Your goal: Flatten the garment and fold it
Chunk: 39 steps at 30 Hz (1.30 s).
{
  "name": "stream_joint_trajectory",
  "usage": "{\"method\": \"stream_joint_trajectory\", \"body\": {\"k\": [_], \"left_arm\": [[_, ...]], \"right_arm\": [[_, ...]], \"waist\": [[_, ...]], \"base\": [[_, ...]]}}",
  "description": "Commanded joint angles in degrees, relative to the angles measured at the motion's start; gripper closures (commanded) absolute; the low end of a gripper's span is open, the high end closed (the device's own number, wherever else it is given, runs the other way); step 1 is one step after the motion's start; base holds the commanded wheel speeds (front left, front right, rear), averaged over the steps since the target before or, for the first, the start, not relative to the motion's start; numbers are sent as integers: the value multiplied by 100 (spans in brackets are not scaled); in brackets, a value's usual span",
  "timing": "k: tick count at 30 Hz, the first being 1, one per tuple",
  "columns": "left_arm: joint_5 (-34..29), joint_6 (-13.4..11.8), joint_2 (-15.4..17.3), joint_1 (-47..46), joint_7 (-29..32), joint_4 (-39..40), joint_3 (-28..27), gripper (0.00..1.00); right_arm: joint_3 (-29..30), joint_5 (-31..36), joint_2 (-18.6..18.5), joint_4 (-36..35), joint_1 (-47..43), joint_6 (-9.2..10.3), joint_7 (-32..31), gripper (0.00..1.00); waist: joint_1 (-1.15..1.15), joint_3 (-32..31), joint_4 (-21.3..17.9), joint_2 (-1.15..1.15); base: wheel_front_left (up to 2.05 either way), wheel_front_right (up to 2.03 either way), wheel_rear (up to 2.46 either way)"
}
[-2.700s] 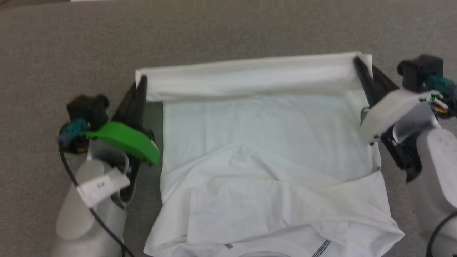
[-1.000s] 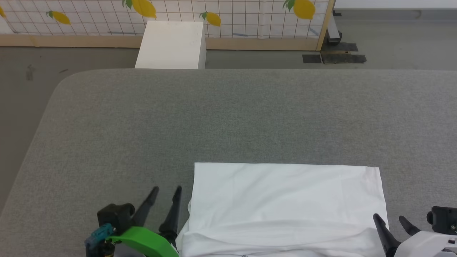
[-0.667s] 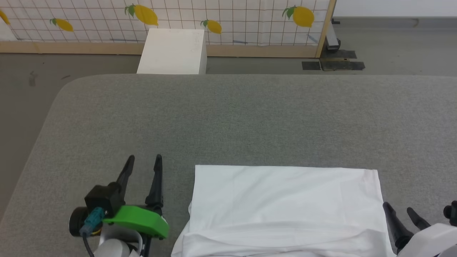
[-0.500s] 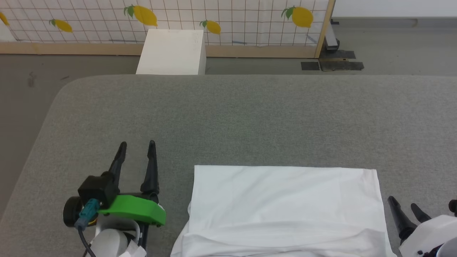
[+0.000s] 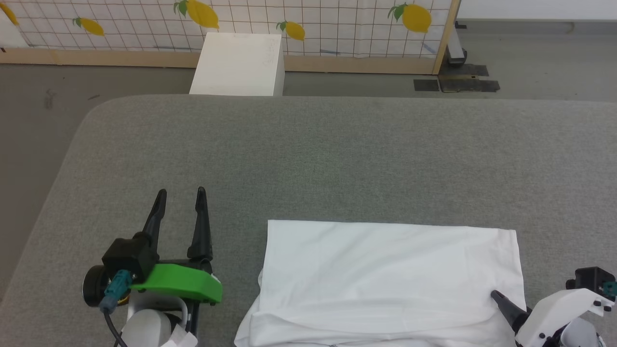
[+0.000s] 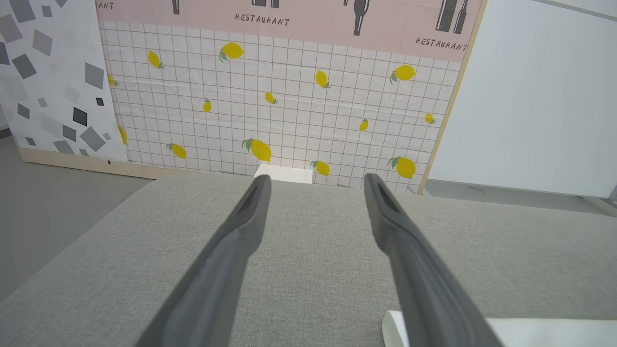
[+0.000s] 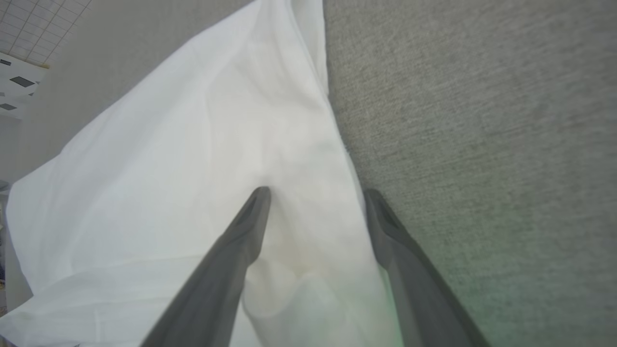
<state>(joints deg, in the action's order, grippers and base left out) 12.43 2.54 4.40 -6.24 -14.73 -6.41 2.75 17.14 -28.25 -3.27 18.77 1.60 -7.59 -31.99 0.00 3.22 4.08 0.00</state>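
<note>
White box (image 5: 236,62) beyond grey table (image 5: 337,159); garment (image 5: 385,274) well apart.

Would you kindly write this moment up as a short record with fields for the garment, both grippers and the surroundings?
garment: white, lying folded on the grey table, far edge straight, a soft ridge across its near part
left gripper: open, empty, over bare table left of the garment, apart from it
right gripper: open, at the garment's right edge, one finger over it, the other beside it; contact cannot be told
beyond the table: white box, lemon-print panel behind it
</note>
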Motion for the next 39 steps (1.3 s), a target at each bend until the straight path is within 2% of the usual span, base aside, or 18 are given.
{"method": "stream_joint_trajectory", "body": {"k": [1, 6, 7, 8, 9, 10, 15, 18, 32, 36, 39], "left_arm": [[-54, 60, -33, 23, -26, -27, -34, 0], [-105, 168, -69, 18, -27, -99, -141, 0], [-111, 181, -75, 17, -27, -106, -158, 0], [-119, 196, -82, 15, -27, -111, -178, 0], [-123, 205, -87, 15, -27, -114, -194, 0], [-123, 213, -95, 14, -27, -120, -214, 0], [-130, 242, -119, 6, -27, -133, -282, 0], [-141, 251, -130, 14, -27, -132, -321, 0], [-158, 276, -148, 36, -27, -126, -422, 0], [-164, 291, -150, 41, -27, -130, -423, 0], [-163, 292, -151, 67, -27, -118, -396, 0]], "right_arm": [[-39, -24, 39, 185, 27, 10, -152, 0], [-221, -162, 39, 393, 59, 10, -501, 0], [-283, -213, 39, 406, 63, 10, -562, 11], [-375, -290, 39, 399, 66, 10, -618, 58], [-446, -352, 39, 365, 64, 10, -631, 68], [-506, -421, 39, 309, 59, 10, -607, 100], [-680, -603, 39, 53, 7, 10, -477, 100], [-550, -436, 39, -95, -36, 10, -337, 100], [1176, 1401, 39, -1005, 0, 10, 78, 100], [1183, 1447, 39, -1214, -38, 10, 16, 100], [908, 1389, 39, -1556, -214, 10, -75, 100]], "waist": [[0, 10, 21, 0], [0, 64, 43, 0], [0, 72, 45, 0], [0, 81, 46, 0], [0, 87, 48, 0], [0, 95, 50, 0], [0, 113, 48, 0], [0, 112, 40, 0], [0, 127, 69, 0], [0, 99, 106, 0], [0, 67, 139, 0]], "base": [[0, 0, 0], [0, 0, 0], [0, 0, 0], [0, 0, 0], [0, 0, 0], [0, 0, 0], [0, 0, 0], [0, 0, 0], [0, 0, 0], [0, 0, 0], [0, 0, 0]]}}
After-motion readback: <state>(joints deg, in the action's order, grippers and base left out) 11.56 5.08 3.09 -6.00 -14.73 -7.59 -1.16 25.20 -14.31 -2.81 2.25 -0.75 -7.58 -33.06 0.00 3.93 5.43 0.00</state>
